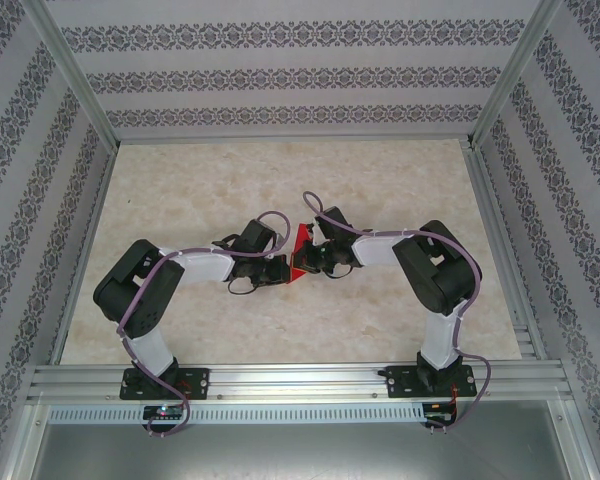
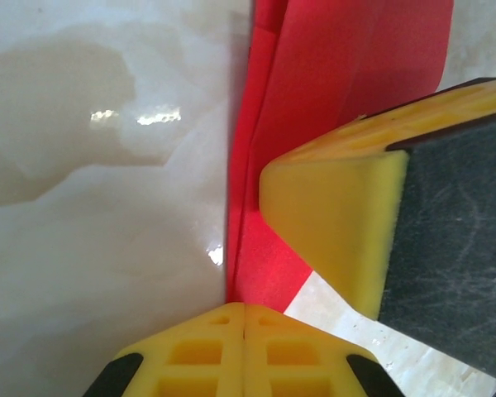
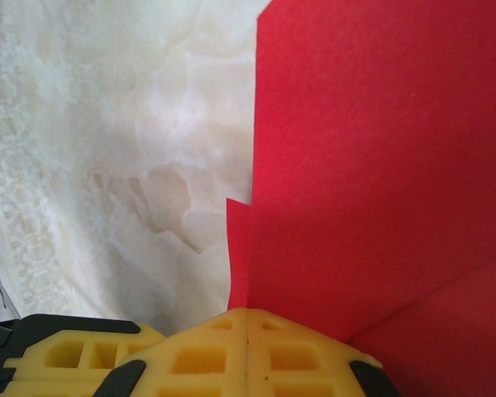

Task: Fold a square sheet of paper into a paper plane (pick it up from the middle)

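1. Thin bright red square sheet of paper (image 1: 300, 250) at centre of pale glossy marbled table (image 1: 220, 180), between both arms. Already part-folded: creased layers in left wrist view, triangular outline from above.
2. Left gripper (image 2: 245, 310): closed, no gap between yellow fingers, pinching the lower end of the paper's fold.
3. Right gripper (image 3: 246, 318): likewise closed, pressing on top of the paper. In left wrist view, its yellow black-padded finger sits just beside the fold.
4. Cannot tell whether the paper is lying flat or lifted, or whether any part touches the table.
5. Step in hand, as a judgement: mid-fold, both ends held to align or set a crease. Not yet a narrow dart, so roughly midway.
6. Next move probably calls for one grip as anchor, the other released and re-pinched on a free flap, then folded over the centre crease and pressed down.
7. Risks: tearing or crumpling thin paper if pulled apart; slipping on the glossy surface.
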`<act>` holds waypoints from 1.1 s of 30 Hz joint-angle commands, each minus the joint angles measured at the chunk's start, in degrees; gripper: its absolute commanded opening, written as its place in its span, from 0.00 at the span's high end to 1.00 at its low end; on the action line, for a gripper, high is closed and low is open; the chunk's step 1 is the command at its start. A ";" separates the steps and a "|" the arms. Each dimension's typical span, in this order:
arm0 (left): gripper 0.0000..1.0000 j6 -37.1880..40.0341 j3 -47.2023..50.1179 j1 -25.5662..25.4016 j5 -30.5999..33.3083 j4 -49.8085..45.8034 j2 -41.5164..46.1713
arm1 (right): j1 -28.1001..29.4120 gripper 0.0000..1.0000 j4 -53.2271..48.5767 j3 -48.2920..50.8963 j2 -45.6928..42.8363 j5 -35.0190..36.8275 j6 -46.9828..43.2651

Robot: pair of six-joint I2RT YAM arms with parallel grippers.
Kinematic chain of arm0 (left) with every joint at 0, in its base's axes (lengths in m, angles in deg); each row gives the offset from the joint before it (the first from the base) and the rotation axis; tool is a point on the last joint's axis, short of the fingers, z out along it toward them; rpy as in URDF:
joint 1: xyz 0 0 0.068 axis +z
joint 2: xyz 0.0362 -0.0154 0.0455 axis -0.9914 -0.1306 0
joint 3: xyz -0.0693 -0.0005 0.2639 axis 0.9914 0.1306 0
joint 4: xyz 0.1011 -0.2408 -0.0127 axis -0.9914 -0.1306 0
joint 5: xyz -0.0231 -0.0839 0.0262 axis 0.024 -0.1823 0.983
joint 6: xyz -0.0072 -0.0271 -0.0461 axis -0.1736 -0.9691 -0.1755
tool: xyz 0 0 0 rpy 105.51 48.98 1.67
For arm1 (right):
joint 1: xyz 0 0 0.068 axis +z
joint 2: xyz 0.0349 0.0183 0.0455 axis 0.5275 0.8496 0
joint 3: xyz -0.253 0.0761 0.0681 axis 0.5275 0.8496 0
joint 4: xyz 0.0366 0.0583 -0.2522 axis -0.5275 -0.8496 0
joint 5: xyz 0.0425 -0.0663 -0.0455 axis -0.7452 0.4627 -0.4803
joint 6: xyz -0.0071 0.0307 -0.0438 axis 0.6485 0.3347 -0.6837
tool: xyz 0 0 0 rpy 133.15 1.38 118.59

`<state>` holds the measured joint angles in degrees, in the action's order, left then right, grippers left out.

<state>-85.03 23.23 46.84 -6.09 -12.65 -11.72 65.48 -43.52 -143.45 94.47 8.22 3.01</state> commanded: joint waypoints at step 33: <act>1.00 1.17 3.49 -0.16 2.70 -7.35 -2.28 | -10.45 0.98 -0.91 -2.44 4.97 1.87 -6.57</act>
<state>-85.71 25.29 46.84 -5.82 -8.43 -12.07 58.29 -45.55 -145.33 96.39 3.04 -1.93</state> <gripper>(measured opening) 0.058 0.050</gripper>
